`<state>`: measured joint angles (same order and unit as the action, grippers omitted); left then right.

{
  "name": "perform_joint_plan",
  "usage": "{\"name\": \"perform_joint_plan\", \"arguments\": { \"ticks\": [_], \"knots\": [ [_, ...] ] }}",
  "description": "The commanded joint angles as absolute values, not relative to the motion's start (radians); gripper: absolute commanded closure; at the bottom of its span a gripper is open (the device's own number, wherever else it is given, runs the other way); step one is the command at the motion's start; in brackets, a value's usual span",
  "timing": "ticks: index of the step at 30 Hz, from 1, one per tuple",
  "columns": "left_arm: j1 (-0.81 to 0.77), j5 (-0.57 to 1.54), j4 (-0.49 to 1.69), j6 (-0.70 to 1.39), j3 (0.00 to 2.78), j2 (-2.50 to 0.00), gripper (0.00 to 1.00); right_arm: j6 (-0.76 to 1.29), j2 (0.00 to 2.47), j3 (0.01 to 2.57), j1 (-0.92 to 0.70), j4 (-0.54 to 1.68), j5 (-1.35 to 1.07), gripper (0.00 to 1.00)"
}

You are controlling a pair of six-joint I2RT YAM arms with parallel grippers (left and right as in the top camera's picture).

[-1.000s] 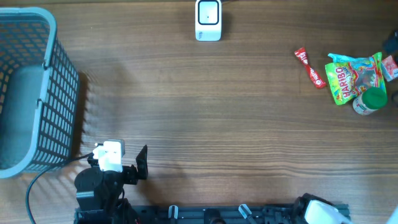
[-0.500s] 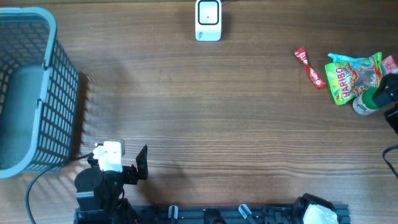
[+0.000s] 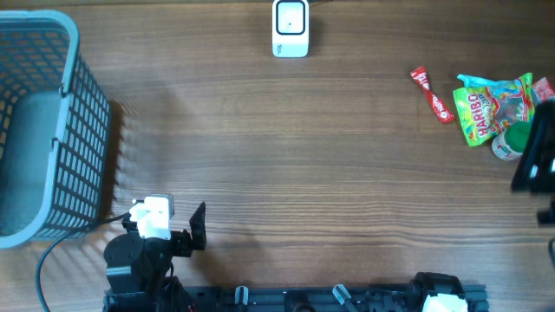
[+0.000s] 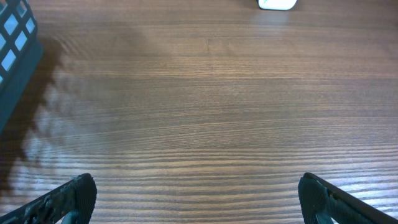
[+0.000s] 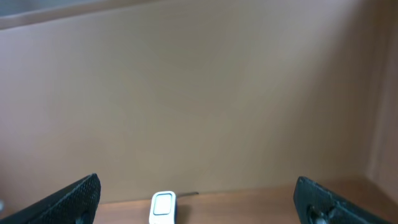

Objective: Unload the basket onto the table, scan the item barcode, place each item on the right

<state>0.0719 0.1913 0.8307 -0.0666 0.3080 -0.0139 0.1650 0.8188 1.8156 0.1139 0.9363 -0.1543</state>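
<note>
while my left gripper (image 4: 196, 198) hangs wide open near-left by the basket (image 3: 82, 130), my right gripper (image 5: 196, 194), also wide & empty, is raised high above the table at right; scanner (image 3: 290, 28) far centre.

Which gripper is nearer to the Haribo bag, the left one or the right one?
Right. The right gripper is high above the table, on the bag's side. The left gripper is far across the table, near the basket.
</note>
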Motion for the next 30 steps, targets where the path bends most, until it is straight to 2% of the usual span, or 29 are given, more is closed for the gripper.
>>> {"name": "perform_joint_plan", "arguments": {
  "ticks": [1,11,27,30],
  "knots": [
    [0.067,0.19,0.828,-0.075,0.302,-0.005,0.0,0.039,0.818,1.769,0.101,0.911,-0.297,0.0],
    [0.067,0.19,0.828,-0.075,0.302,-0.005,0.0,-0.098,0.786,1.758,0.101,0.895,-0.445,0.0],
    [0.067,0.19,0.828,-0.075,0.302,-0.005,0.0,-0.237,0.634,1.757,0.101,1.079,-0.446,0.0],
    [0.067,0.19,0.828,-0.075,0.302,-0.005,0.0,-0.237,0.591,1.706,0.101,1.034,-0.446,0.0]
  ]
}}
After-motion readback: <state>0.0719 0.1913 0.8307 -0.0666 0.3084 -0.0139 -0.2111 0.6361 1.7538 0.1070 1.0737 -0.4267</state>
